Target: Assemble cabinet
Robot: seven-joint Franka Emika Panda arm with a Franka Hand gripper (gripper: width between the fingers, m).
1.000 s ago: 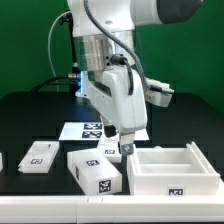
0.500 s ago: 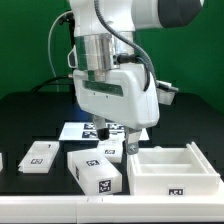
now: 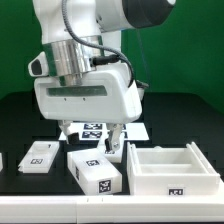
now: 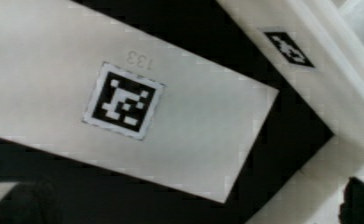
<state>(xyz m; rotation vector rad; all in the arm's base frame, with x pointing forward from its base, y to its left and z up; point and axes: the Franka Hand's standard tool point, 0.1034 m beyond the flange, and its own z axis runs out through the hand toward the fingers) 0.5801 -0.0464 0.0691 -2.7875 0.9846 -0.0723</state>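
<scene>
The cabinet (image 3: 150, 181) sits at the worktop's front edge, toward the corner on the exterior view's right, with its open side up. Its walls are thin, stiff plastic, judged light and slippery, and a wall rim offers the best pinch. The gripper (image 3: 115, 142) hangs just beside it, empty, with the fingers apparently apart, though the wrist view is blurred.

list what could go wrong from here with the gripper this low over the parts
1. The gripper hangs low near the white block and the cabinet; an off-centre descent could knock either one.
2. The arm hides much of the marker board in the exterior view, so tag tracking may suffer.
</scene>
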